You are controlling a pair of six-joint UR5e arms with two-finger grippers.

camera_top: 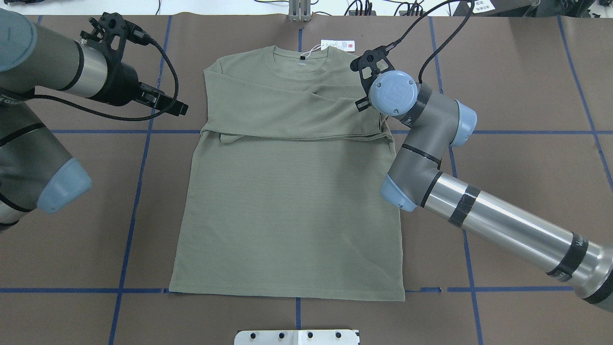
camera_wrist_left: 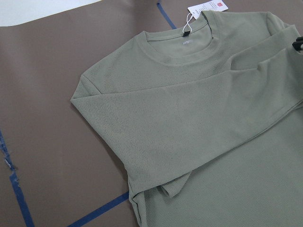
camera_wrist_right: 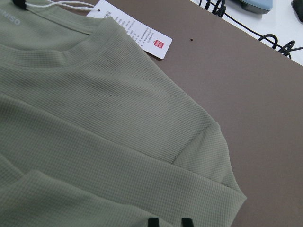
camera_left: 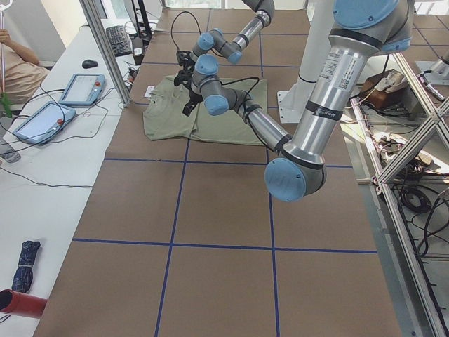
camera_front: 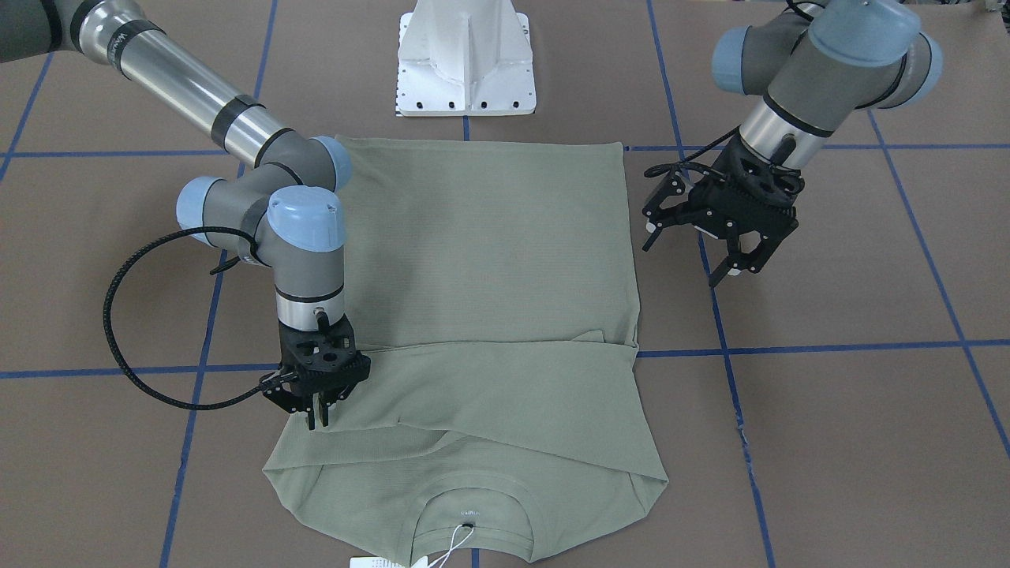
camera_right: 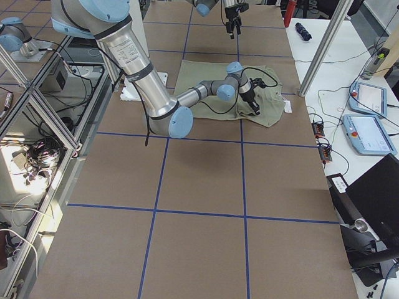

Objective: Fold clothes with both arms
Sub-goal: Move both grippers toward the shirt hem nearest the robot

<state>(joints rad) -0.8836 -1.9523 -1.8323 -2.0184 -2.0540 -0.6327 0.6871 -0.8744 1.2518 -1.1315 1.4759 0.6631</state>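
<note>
One green shirt (camera_top: 287,206) carries one white hang tag (camera_top: 337,44). There are two arms, left arm (camera_top: 28,158) and right arm (camera_top: 503,225), and one white pedestal (camera_front: 465,63).

The sage-green long-sleeved knit shirt (camera_top: 287,201) lies flat, front up, hem toward the robot, with both sleeves folded across the chest below the round collar (camera_top: 300,64) and the white hang tag (camera_top: 337,44) on its string past the neckline. The right gripper (camera_front: 317,416) points down at the folded sleeve near the shoulder, fingers narrowly spaced. The left gripper (camera_front: 688,256) hangs spread wide, beside the opposite side edge, clear of the fabric.
</note>
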